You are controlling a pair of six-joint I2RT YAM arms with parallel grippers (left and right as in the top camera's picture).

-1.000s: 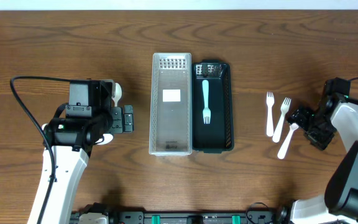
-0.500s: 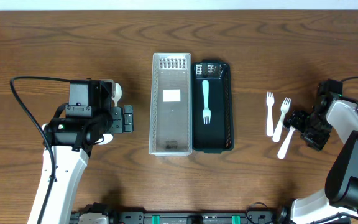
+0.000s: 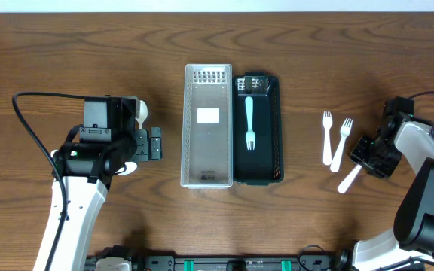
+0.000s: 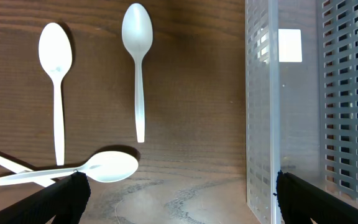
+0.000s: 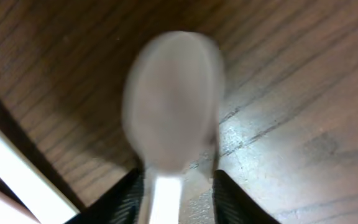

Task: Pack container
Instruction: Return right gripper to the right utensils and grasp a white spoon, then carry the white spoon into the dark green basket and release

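Note:
A clear slotted container (image 3: 208,124) and a black container (image 3: 276,143) stand side by side mid-table, with a pale blue fork (image 3: 250,120) in the black one. Two white forks (image 3: 327,138) lie to their right. My right gripper (image 3: 368,154) is low over a third white utensil (image 3: 347,181). In the right wrist view its fingers (image 5: 120,199) straddle the utensil's handle (image 5: 165,196) with a gap showing on each side. My left gripper (image 4: 182,199) is wide open over bare wood beside the clear container's wall (image 4: 260,124). Three white spoons (image 4: 137,62) lie ahead of it.
The left arm (image 3: 96,139) covers most of the spoons in the overhead view. A black cable (image 3: 29,128) loops out to its left. The right arm (image 3: 428,181) fills the table's right edge.
The right gripper's jaws have narrowed around the white utensil's handle and it has dropped lower over it; the utensil has turned slightly. The left arm has stayed still.

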